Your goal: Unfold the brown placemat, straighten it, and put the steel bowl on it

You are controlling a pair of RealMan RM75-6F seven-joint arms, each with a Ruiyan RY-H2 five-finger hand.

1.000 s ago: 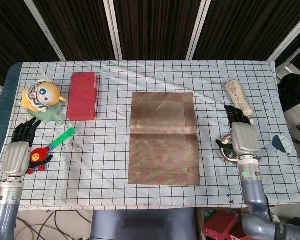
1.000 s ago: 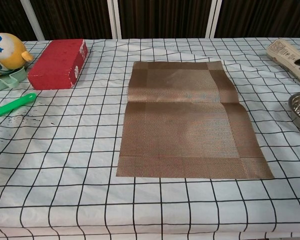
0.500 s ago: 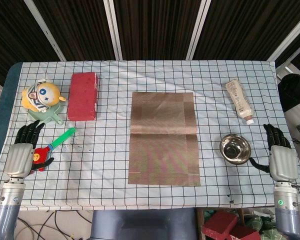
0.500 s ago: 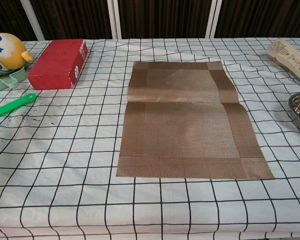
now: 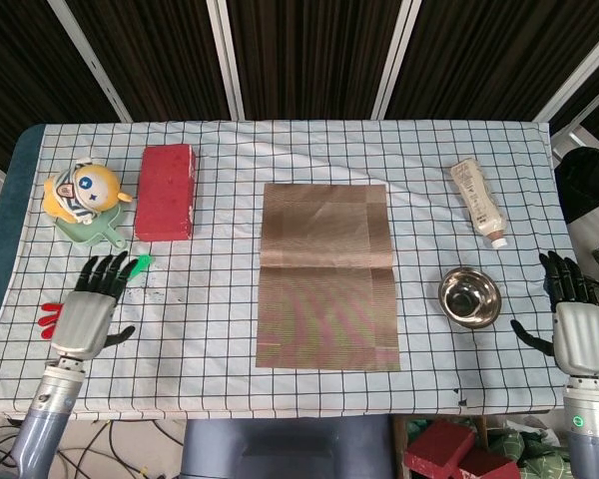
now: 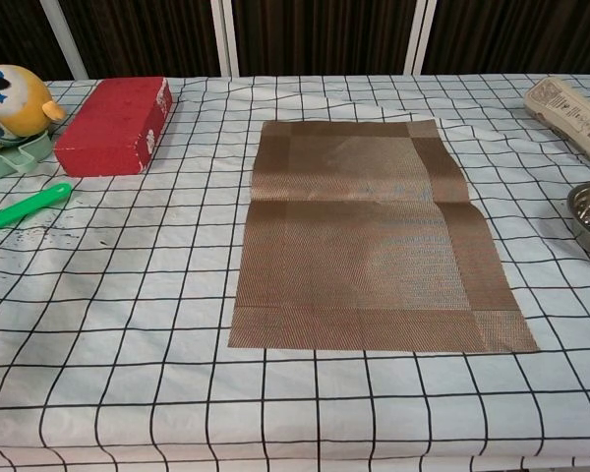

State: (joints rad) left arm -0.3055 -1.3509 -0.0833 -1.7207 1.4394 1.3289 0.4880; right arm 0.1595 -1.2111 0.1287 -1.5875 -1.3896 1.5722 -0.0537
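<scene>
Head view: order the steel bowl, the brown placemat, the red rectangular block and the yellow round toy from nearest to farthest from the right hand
From the right hand:
1. Steel bowl, just to its left.
2. Brown placemat, at the table's centre.
3. Red rectangular block, on the far-left side.
4. Yellow round toy, beyond the block, near the left edge.

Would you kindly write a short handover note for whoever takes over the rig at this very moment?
Left hand: holds nothing, fingers spread, above the cloth near the green tool.
Right hand: holds nothing, fingers apart, at the table's right edge, clear of the steel bowl.
Brown placemat: unfolded, lying flat mid-table, with a crease line across it.
Steel bowl: upright on the checked cloth to the placemat's right, not touching it.
Done: unfolding, and the mat looks straight.
Left: grasp the bowl, probably with the right hand, and set it on the placemat.
</scene>
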